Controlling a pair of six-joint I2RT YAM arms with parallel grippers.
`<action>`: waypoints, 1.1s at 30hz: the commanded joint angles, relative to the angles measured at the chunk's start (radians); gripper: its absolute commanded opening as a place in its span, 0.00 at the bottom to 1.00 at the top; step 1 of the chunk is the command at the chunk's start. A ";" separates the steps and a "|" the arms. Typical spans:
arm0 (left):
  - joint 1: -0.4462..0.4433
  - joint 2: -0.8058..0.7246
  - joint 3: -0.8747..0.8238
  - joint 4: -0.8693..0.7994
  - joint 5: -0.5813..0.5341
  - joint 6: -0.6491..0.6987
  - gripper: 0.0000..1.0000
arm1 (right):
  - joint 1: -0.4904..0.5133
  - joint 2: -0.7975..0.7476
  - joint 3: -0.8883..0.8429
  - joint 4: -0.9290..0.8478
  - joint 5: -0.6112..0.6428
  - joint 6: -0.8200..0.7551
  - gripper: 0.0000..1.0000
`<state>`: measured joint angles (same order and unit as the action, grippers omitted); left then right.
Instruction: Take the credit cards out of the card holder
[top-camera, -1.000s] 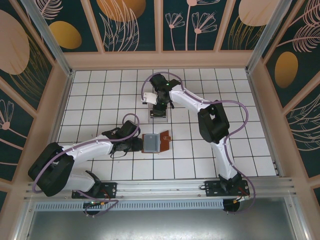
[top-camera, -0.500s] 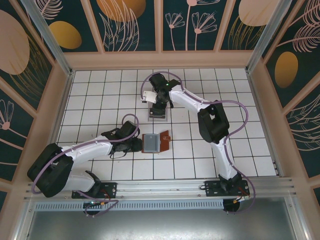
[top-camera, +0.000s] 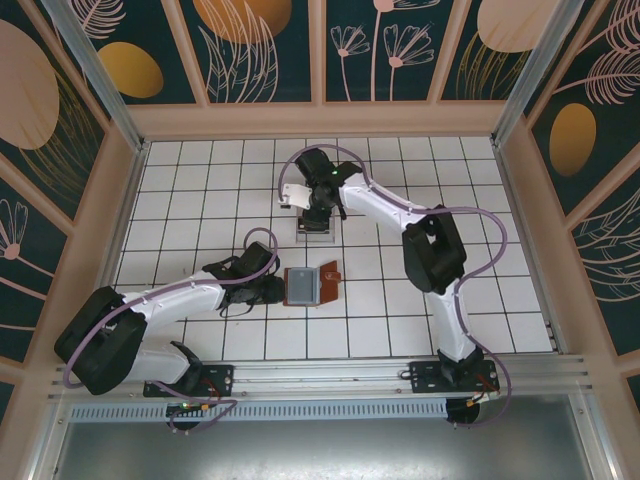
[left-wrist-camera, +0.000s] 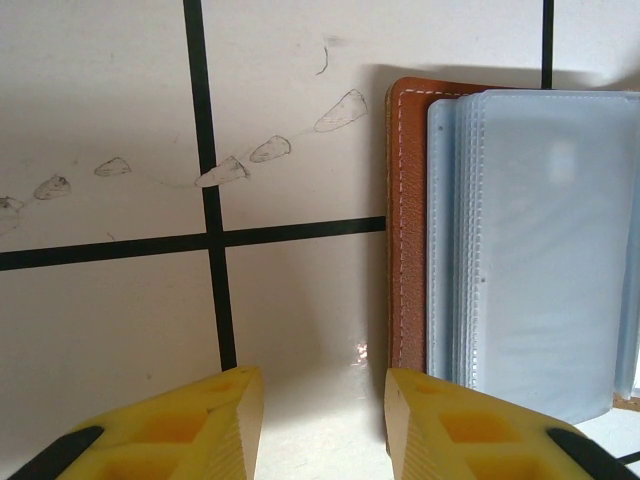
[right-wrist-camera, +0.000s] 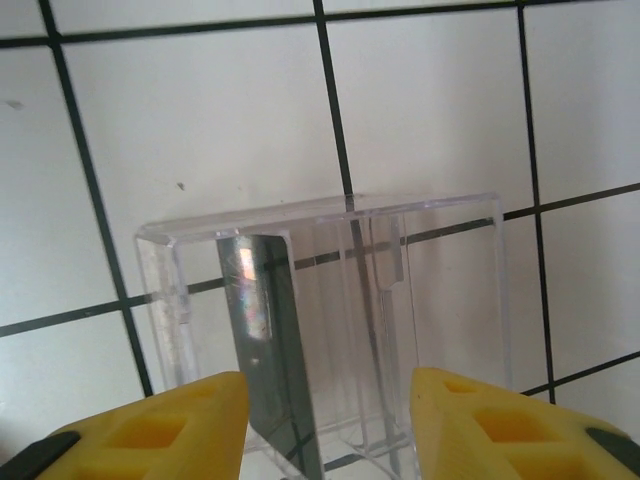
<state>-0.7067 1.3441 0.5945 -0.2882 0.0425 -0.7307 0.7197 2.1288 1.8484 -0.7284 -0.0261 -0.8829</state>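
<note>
Left gripper (left-wrist-camera: 323, 388): is being held open, empty, beside the card holder (left-wrist-camera: 406, 250).
Right gripper (right-wrist-camera: 330, 388): is being held open over a credit card (right-wrist-camera: 262, 340) in the clear tray (right-wrist-camera: 455, 290).

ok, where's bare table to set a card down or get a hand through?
Free table: right of the right arm to the wall; far-left tiles beyond the left arm; near strip between the bases. Crowded: centre, left gripper beside the card holder, right gripper over the clear tray.
</note>
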 joint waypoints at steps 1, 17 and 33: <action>0.000 -0.007 -0.002 0.016 -0.012 -0.004 0.38 | 0.023 -0.081 -0.039 0.025 0.009 0.054 0.47; 0.019 -0.020 -0.023 0.056 -0.034 -0.018 0.38 | 0.062 -0.336 -0.347 0.274 -0.200 1.124 0.28; 0.187 -0.103 -0.111 0.103 0.021 0.003 0.38 | 0.197 -0.274 -0.515 0.308 -0.261 1.574 0.36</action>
<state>-0.5545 1.2686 0.5076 -0.2039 0.0475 -0.7372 0.8745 1.7977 1.3239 -0.4240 -0.3077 0.6033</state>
